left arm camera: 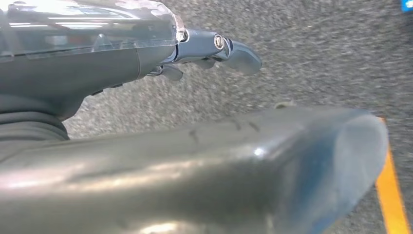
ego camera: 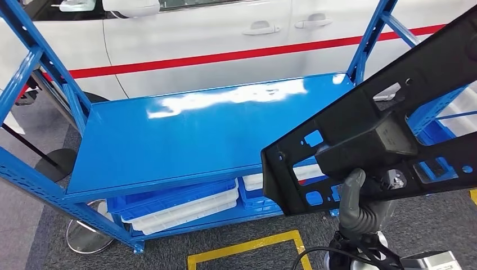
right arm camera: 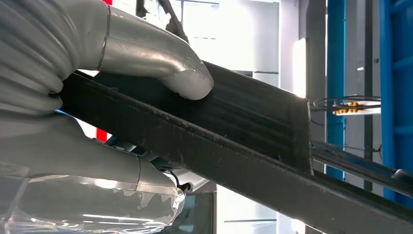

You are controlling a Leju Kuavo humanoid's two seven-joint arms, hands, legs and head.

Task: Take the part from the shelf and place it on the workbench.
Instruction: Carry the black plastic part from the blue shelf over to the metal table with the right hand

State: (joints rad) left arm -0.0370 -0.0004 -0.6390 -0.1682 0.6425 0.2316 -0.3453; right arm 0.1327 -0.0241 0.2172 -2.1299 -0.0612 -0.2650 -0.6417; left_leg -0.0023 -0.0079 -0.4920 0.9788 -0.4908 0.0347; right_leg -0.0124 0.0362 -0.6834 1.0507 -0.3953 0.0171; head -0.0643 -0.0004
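**Item: black perforated bracket** [ego camera: 388,121]. Long moulded part with cut-out holes and a raised block at mid-length. Location: off the blue shelf [ego camera: 185,135], held in the air at the shelf's right end, tilted so its far end rises toward the upper right of the head view.

**Holder: right hand** [ego camera: 360,202]. It comes up from below and grips the bracket near that raised block. In the right wrist view the thumb [right arm camera: 160,61] presses one face and the fingers [right arm camera: 97,168] wrap the opposite side, closed firmly on the part.

**Spare: left hand** [left arm camera: 204,48]. It hangs over grey carpet beside a yellow floor line [left arm camera: 392,195], carrying nothing; fingers appear loosely extended, though how wide they stand you cannot tell.

**Handling note.** You are likely in the carry stage, with the workbench not in sight.
- Keep the grip near the middle, since the long ends will want to swing.
- Clear the blue upright [ego camera: 368,36] before you turn.
- Level the bracket before setting it down.

**Nearby:** white car [ego camera: 225,39] behind the shelf; stacked trays [ego camera: 180,205] on the lower tier.
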